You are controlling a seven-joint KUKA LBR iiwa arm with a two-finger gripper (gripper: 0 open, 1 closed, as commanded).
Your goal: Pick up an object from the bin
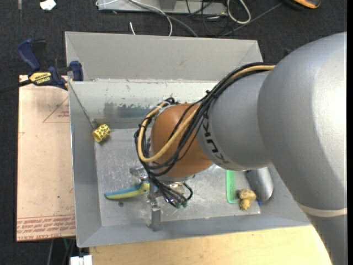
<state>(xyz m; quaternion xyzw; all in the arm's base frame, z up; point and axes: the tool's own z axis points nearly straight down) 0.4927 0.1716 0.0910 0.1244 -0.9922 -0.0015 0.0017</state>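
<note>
My gripper [146, 194] sits low in the front middle of the bin, under the orange cover, and is open. One grey finger [155, 215] points toward the front wall; the other [137, 173] shows further back. A long thin thing, blue at its left end and yellow-green toward the right [126, 191], lies flat on the bin floor. Its right end reaches in between the two fingers. I cannot tell whether either finger touches it.
A small yellow perforated piece [101, 132] lies at the back left by the wall. At the front right lie a flat green strip [231, 186], a small yellow lump [246, 198] and a silver cylinder [262, 184]. The arm covers the bin's middle and right.
</note>
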